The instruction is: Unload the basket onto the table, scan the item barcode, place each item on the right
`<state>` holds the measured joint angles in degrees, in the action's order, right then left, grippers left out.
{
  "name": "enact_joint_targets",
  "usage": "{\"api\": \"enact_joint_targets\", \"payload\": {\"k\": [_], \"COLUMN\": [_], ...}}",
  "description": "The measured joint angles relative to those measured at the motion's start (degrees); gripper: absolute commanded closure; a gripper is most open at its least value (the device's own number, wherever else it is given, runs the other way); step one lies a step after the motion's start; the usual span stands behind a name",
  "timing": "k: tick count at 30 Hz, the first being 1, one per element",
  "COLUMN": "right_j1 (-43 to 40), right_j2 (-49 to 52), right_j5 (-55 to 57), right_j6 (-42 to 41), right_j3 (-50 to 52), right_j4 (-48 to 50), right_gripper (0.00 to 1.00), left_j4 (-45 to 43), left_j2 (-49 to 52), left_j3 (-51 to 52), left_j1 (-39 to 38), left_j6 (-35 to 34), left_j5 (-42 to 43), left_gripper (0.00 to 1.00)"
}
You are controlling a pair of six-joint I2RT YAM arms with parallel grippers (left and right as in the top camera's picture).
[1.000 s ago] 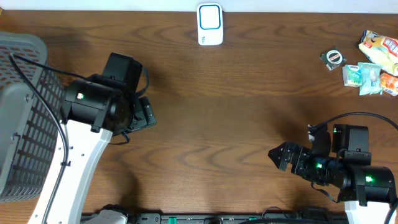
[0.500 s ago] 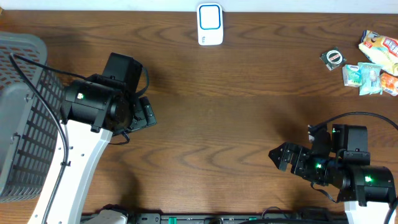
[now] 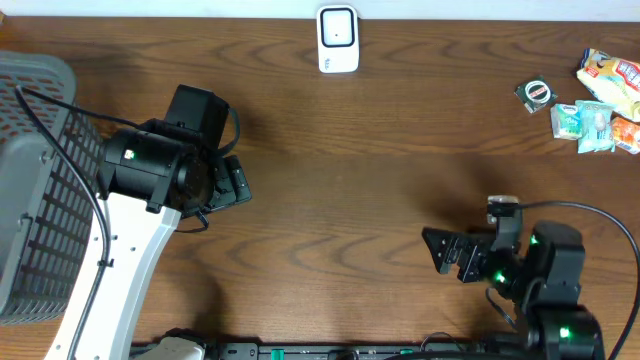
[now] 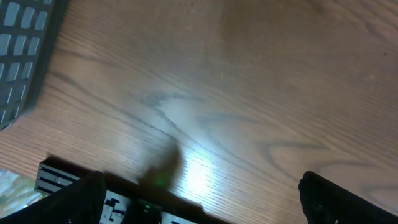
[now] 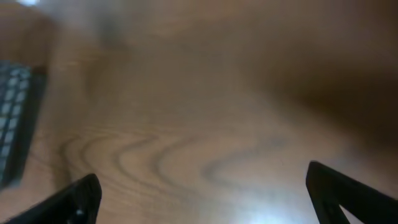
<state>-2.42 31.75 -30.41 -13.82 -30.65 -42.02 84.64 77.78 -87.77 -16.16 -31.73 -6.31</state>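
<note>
Items: what you need to scan is the little heap of snack packets point(image 3: 603, 98) at the far right corner of the table point(image 3: 400, 150), with a small round tape-looking thing point(image 3: 535, 93) just beside it on the left. Nothing's touching any of it.
Scanner: the white scanner point(image 3: 338, 38) is at the far edge, about centre, well apart from the packets.
Right gripper: your right gripper point(image 5: 202, 177) is down by the near edge, pointing left, with its jaws spread wide and only bare wood between them. It's well away from the packets.
Left gripper: your left gripper point(image 4: 200, 186) is wide apart too and empty, over the left-middle of the table.
Basket: the grey mesh basket point(image 3: 30, 180) is at the far left, beside the left arm.
</note>
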Motion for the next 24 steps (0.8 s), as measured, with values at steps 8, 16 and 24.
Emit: {"api": "enact_joint_targets", "payload": {"k": [8,16,24], "right_j1": [2.93,4.35,4.44], "right_j2": [-11.37,-22.56,-29.57], "right_j5": [-2.82,-3.32,-1.55], "right_j6": [5.81,17.05,21.33], "right_j3": [5.73,11.54,17.22], "right_j4": [17.18,18.64,24.65], "right_gripper": [0.01,0.01,0.01], "left_j4": [-0.02,-0.02,-0.02], "left_j2": [0.0,0.0,0.0], "left_j3": [0.0,0.0,0.0], "left_j1": [0.0,0.0,0.0], "left_j6": [0.0,0.0,0.0], "left_j5": [0.0,0.0,-0.02], "left_gripper": [0.02,0.03,0.02]}}
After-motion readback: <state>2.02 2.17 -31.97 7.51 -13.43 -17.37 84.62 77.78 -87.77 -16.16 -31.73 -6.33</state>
